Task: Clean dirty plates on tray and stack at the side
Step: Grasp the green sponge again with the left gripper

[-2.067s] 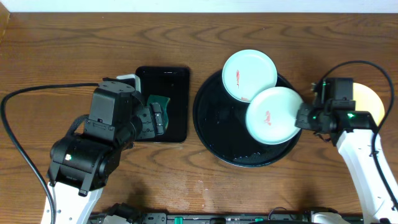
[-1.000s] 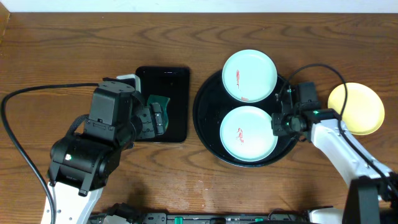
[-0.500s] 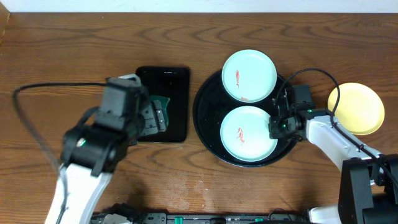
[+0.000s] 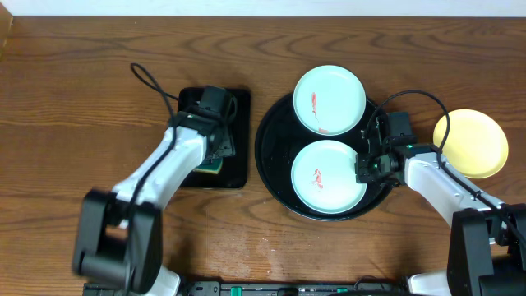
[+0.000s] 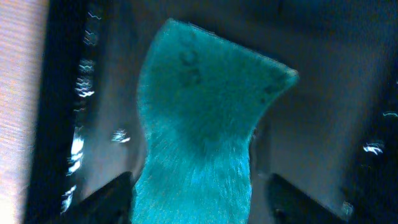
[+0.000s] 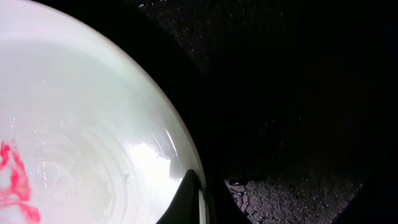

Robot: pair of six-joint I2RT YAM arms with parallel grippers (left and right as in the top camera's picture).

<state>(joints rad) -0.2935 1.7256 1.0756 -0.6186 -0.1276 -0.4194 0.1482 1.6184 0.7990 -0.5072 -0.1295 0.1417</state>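
Note:
Two pale bluish-white plates with red smears are at the round black tray [image 4: 275, 160]. One plate [image 4: 329, 99] overlaps its far rim. The other plate [image 4: 327, 177] lies flat in its middle, and my right gripper [image 4: 364, 168] is shut on that plate's right rim. The right wrist view shows one finger [image 6: 186, 196] over the white rim [image 6: 81, 137] and the wet tray floor [image 6: 298, 93] beside it. A pale yellow plate [image 4: 470, 144] sits on the wood at the right. My left gripper [image 4: 216, 146] stands open astride a green sponge [image 5: 205, 124].
The sponge [image 4: 209, 167] lies in a small rectangular black tray [image 4: 238, 173] left of the round tray. In the left wrist view its wet floor [image 5: 323, 93] shows around the sponge. Bare wood-grain tabletop [image 4: 82, 74] surrounds both trays.
The right gripper set the plate down in the tray's middle and has shut on its rim. The left arm has reached forward over the rectangular tray, bringing its jaws down around the sponge.

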